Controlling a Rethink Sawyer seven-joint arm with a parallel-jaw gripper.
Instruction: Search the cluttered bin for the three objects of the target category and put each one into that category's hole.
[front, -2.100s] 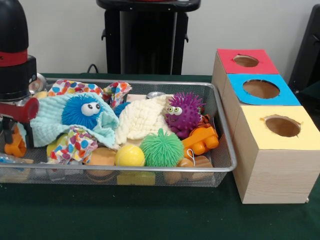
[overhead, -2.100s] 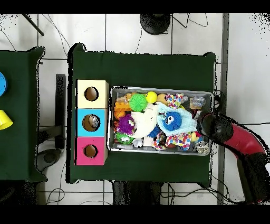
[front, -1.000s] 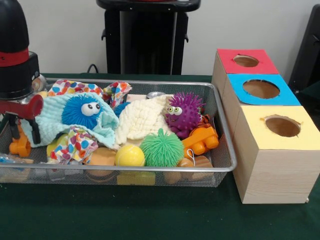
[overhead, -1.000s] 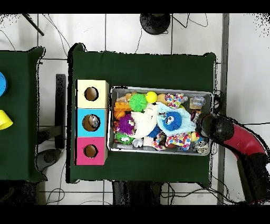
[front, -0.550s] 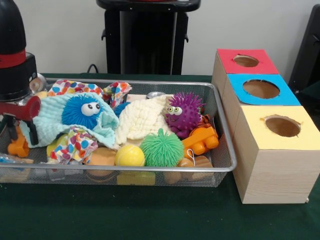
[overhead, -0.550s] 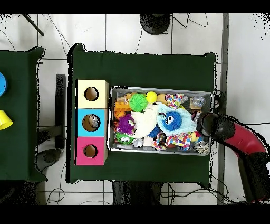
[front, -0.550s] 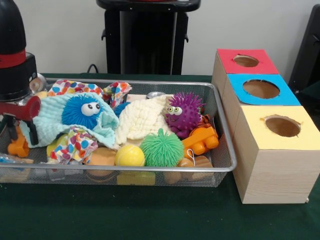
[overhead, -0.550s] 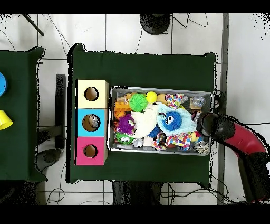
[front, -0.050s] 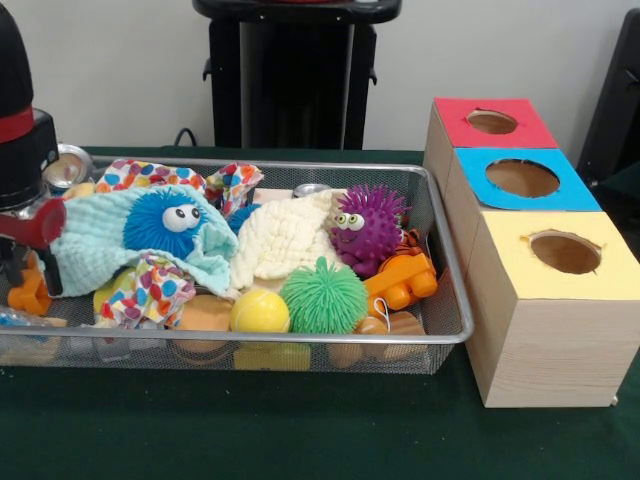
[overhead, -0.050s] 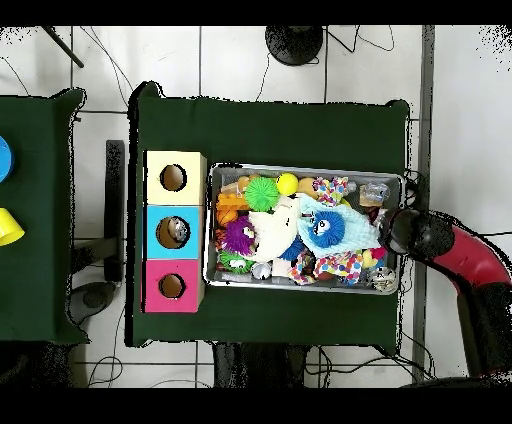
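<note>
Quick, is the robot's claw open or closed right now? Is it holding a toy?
Gripper: open, but whether it holds a toy cannot be told; it sits at the bin's end by the light blue cloth, too hidden to see a grasp.

Tool (front, -0.050s: 20, 265) cut off at left edge, grip open; orange toy (front, -0.050s: 28, 290) perhaps half hidden.
</note>
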